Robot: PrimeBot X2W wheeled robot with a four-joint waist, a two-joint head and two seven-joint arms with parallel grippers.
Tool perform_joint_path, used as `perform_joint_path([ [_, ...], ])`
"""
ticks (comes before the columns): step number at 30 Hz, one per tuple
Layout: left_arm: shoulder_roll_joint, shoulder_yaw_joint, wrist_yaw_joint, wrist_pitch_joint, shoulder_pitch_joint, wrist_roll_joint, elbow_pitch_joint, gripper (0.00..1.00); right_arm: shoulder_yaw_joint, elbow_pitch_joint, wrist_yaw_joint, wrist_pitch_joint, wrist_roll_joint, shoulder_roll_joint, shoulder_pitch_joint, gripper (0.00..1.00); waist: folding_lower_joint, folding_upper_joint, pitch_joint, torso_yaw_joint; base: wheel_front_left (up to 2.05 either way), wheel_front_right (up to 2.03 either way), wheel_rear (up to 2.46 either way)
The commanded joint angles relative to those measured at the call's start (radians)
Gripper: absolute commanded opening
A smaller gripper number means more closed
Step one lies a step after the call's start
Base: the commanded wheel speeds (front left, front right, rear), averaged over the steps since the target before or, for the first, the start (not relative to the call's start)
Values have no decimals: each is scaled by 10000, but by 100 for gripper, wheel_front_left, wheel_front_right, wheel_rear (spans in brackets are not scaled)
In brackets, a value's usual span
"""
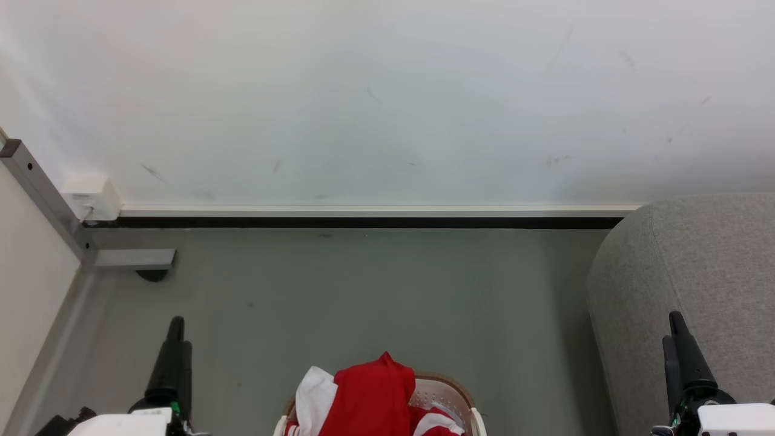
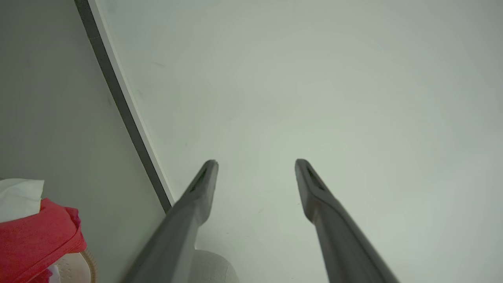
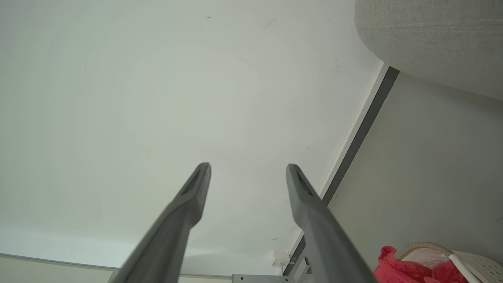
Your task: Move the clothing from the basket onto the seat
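Red clothing point(image 1: 369, 399) with white panels is heaped in the white basket point(image 1: 451, 393) at the bottom middle of the head view, spilling above its brown rim. The light grey seat point(image 1: 696, 272) stands to the right of the basket, against the wall. My left gripper point(image 1: 174, 330) is raised at the lower left, apart from the basket; its fingers are spread wide with nothing between them in the left wrist view point(image 2: 255, 163). My right gripper point(image 1: 675, 327) is up in front of the seat, open and empty in the right wrist view point(image 3: 247, 167). The clothing point(image 2: 35, 232) point(image 3: 397, 267) shows at both wrist views' corners.
A white wall point(image 1: 387, 103) with a dark skirting strip point(image 1: 363, 222) runs across behind the grey floor point(image 1: 363, 303). At the left are a grey metal post point(image 1: 42, 194), a white wall box point(image 1: 91, 197) and a metal foot point(image 1: 133, 259).
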Motion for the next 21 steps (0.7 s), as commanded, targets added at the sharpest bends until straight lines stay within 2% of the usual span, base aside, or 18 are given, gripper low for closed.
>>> perform_joint_path([
  [1,72,25,-4,-110,-88,443,-303,100,97,-280,-3,-104,-305,-118,-263,100,0,-1,2,-6,0,0,0],
  [21,95,-71,91,-899,155,4682,-1106,100,579,-578,-6,-896,-3618,-128,-294,100,0,-1,15,-82,0,0,0],
])
